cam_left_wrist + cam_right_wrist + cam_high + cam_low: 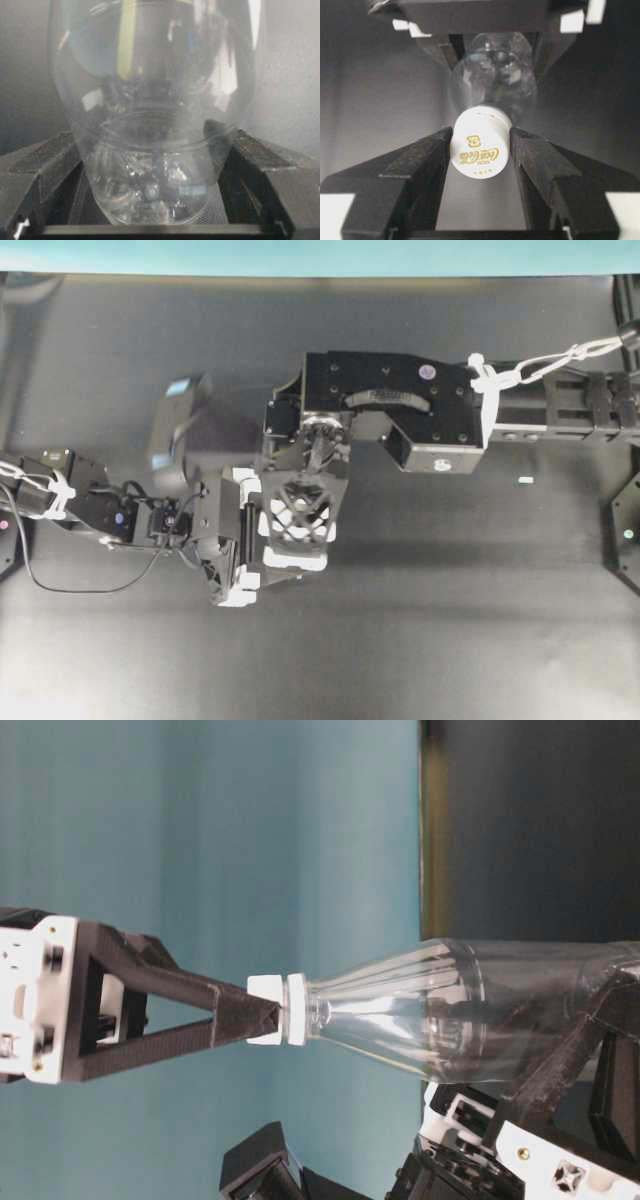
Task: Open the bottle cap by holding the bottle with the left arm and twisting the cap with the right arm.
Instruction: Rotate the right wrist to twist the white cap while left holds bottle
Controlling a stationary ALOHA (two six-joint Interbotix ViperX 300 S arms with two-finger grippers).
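Note:
The clear bottle (470, 1010) stands on the table, and its round body fills the left wrist view (150, 90). My left gripper (152, 145) is shut on that body, one black finger pressed to each side. In the table-level view the left gripper (590, 1050) sits at the lower right. The white bottle cap (480, 148), printed in gold, faces the right wrist camera. My right gripper (480, 145) is shut on it, with both fingers touching its sides (275, 1009). From overhead, the right gripper (300, 515) hides the bottle, and the left gripper (240, 540) is beside it.
The black tabletop (400, 640) lies beneath both arms. A tiny white tape mark (525, 480) lies on it at the right. Arm bases stand at the left and right edges (625, 530). A teal wall (250, 840) is behind.

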